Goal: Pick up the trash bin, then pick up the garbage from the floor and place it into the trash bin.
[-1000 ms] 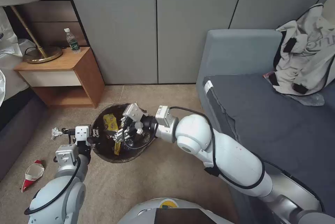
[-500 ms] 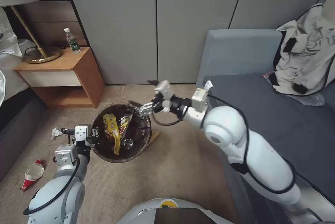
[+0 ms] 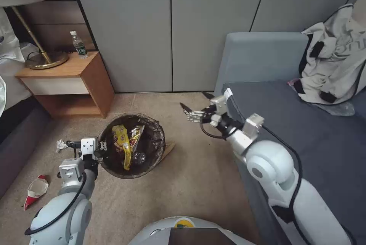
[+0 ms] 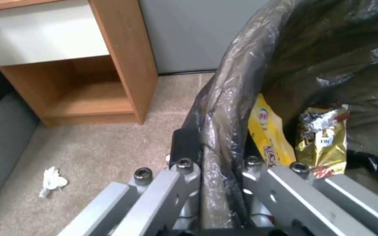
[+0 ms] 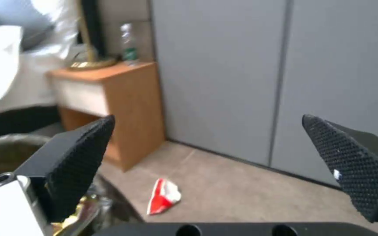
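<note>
Two crinkly foil wrappers [image 3: 126,142], round bin [image 3: 156,153]

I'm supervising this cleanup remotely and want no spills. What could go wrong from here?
1. The left pincer grips the round bin lined with a crinkled dark bag only at its rim; the thin liner could slip and the bin tilt.
2. The crumpled white tissue and crushed red-and-white paper cup lie beyond the bin from the open right pincer, so reaching them might knock the bin.
</note>
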### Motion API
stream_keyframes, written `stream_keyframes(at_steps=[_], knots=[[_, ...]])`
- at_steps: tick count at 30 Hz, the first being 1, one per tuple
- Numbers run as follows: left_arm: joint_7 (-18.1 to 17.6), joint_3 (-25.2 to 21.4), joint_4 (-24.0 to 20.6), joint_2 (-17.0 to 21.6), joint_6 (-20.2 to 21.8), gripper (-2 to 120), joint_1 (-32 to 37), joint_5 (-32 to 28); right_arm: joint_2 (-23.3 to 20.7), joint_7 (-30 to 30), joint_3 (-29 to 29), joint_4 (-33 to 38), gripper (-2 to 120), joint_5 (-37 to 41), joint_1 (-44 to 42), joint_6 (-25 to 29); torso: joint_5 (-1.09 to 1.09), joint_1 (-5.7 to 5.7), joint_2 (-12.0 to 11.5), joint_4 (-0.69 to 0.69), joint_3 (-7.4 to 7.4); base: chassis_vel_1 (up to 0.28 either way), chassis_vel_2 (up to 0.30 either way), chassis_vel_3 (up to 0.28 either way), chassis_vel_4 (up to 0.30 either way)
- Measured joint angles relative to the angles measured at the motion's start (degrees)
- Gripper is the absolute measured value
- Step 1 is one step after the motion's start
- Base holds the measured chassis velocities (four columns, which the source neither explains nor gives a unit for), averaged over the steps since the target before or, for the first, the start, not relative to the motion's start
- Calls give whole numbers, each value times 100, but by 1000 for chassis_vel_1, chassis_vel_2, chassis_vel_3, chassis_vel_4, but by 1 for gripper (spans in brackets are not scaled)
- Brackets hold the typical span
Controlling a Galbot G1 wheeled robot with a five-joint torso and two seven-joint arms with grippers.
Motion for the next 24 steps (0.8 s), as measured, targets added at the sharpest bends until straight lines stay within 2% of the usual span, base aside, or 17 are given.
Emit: stream_keyframes(at_steps=[2, 4, 6, 9, 11, 16, 24], knots=[[0, 1, 3, 2, 0, 4, -2, 0, 59, 17, 56, 13, 100, -43, -126, 99, 0, 0, 0, 0, 0, 0, 0, 0, 0], [4, 1, 6, 17, 0, 4, -5, -12, 344, 108, 287, 48, 100, -208, -622, 474, 0, 0, 0, 0, 0, 0, 0, 0, 0], [4, 0, 6, 20, 0, 4, -5, -16, 393, 127, 316, 49, 100, -236, -692, 534, -1, 0, 0, 0, 0, 0, 0, 0, 0], [8, -12, 6, 44, 0, 4, 1, -44, 752, 285, 483, 5, 100, -555, -1164, 1070, -1, 0, 0, -1, 0, 0, 0, 0, 0], [10, -14, 2, 47, 0, 4, 4, -49, 843, 297, 523, -17, 100, -676, -1267, 1197, 0, 0, 0, 3, 0, 0, 0, 0, 0], [14, -29, -18, 50, -1, 4, 21, -73, 1278, 360, 743, -169, 100, -1535, -1914, 1852, -1, 0, 0, 2, 0, 0, 0, 0, 0], [17, -78, -45, 58, -4, 4, 42, -90, 1567, 379, 858, -298, 100, -2136, -2406, 2279, -1, 0, 0, 1, 0, 0, 0, 0, 0]])
